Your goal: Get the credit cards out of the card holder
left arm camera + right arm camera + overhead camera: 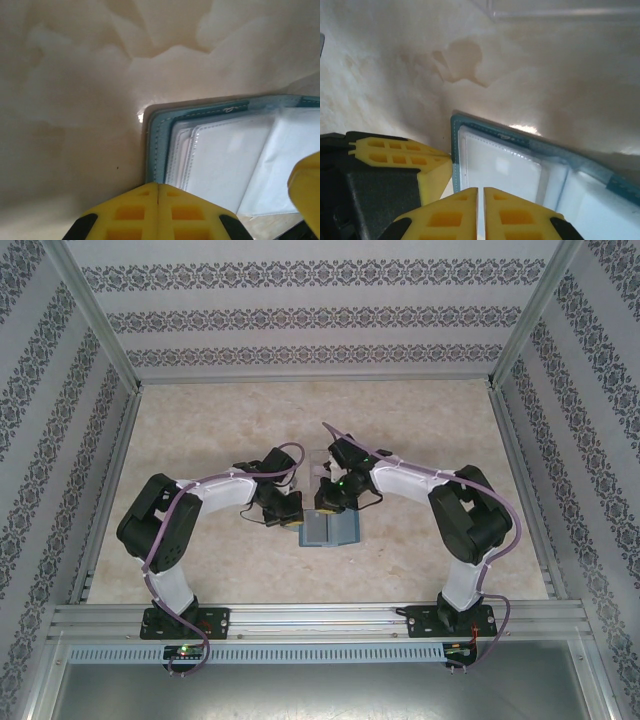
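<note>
The card holder lies open on the table between both arms, teal rim up and clear sleeves inside. Pale credit cards sit in those sleeves; one fills the nearest pocket. My left gripper is shut, its yellow tips touching the holder's left edge with nothing between them. It also appears beside that edge. My right gripper hangs over the far part of the pale sleeve, jaws a thin slit apart. Whether they pinch a card I cannot tell. A black card is not in sight.
A clear plastic tray lies just beyond the holder, its edge at the top of the right wrist view. Patterned walls and metal rails enclose the marbled tabletop. The two grippers stand very close together over the holder.
</note>
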Controlling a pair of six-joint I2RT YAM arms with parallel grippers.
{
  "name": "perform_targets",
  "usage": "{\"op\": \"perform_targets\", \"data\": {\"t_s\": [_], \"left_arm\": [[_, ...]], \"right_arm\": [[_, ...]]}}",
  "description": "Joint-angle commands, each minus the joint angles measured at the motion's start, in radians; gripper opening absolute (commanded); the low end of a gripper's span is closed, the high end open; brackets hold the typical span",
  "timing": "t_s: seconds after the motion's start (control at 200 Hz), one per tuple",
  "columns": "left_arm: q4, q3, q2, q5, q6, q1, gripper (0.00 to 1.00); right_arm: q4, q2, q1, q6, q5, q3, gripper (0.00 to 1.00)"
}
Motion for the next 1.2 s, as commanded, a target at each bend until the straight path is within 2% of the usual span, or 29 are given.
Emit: {"op": "perform_targets", "data": {"t_s": [0.0,0.909,1.194], "left_arm": [[0.005,-0.023,0.008,0.012,-0.011,0.011,0.03],[0.023,-0.040,0.019,0.030,-0.002,0.011,0.02],[0.023,-0.043,0.019,0.033,0.000,0.012,0.02]], "right_arm": [[0.020,-0.019,0.024,0.028,-0.023,-0.021,0.12],[0.012,0.064,0.107,0.061,-0.014,-0.024,0.12],[-0.044,0.074,0.116,0.038,0.038,-0.014,0.15]]}}
